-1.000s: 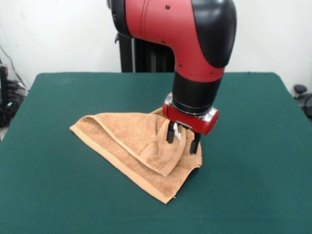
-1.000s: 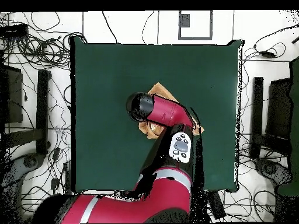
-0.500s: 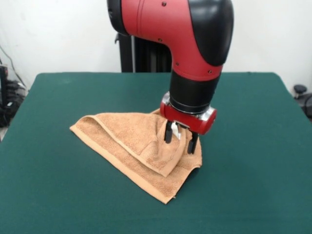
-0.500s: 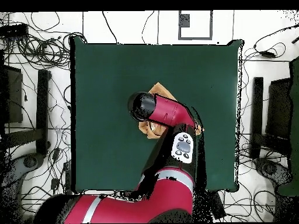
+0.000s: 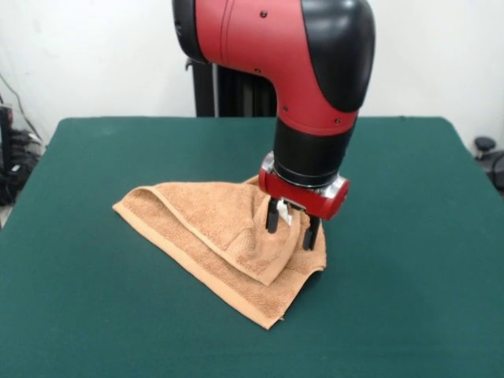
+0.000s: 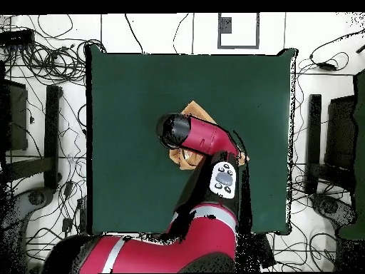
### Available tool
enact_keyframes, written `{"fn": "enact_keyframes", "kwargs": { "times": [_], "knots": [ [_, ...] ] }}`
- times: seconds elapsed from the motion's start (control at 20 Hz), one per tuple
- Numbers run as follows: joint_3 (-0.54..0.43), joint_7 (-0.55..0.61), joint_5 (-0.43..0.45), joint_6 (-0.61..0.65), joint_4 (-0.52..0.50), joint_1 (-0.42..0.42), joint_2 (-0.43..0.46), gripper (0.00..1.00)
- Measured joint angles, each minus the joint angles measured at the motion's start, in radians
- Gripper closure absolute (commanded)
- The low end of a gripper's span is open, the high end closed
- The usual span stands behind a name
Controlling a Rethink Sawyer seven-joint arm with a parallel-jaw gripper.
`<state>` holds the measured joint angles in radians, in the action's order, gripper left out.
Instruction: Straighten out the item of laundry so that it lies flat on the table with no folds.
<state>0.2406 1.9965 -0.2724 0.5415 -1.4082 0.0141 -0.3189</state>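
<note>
The light orange-tan terry-cloth towel (image 5: 224,240) lies folded in layers near the middle of the dark green felt-covered table (image 5: 409,299). The red and black arm's gripper (image 5: 291,228) stands with its 2 black fingers (image 5: 272,216) spread apart, tips down at the towel's raised right fold; a firm grasp cannot be told.

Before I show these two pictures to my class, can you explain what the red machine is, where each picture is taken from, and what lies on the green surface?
The red and black machine is a robot arm. One picture faces it across the table; the other looks straight down from above. On the green table lies a tan towel, folded over itself, not flat. The arm's end effector reaches down at the towel's raised fold, its two dark fingers apart on either side of the cloth. From above, the arm hides most of the towel.
</note>
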Motion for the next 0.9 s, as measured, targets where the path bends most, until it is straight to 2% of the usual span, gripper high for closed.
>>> {"fn": "enact_keyframes", "kwargs": {
  "times": [0.9],
  "knots": [
    [-0.007, 0.0, 0.001, -0.003, 0.004, 0.0, 0.044, 0.0]
  ]
}}
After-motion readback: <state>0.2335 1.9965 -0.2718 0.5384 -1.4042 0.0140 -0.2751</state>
